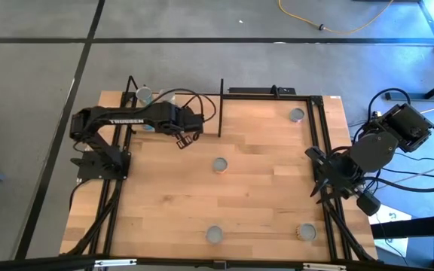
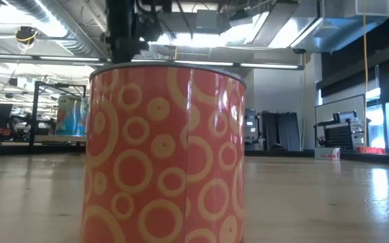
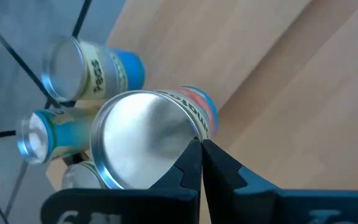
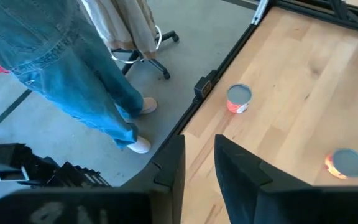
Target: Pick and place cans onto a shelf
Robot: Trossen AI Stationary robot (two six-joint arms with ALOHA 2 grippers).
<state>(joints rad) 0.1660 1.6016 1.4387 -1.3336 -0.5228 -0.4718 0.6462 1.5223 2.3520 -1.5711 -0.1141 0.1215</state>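
At the far left corner of the pale wooden counter, the black left tool sits with its fingers pressed together, holding nothing, just beside a cluster of short silver-topped cans with blue and red labels. These cans lie grouped where the black-rod shelf stands, probably already delivered. Further right, loose silver-topped cans with orange-red labels dot the counter: centre, near edge, far right. The black right tool waits off the right edge, fingers apart and empty.
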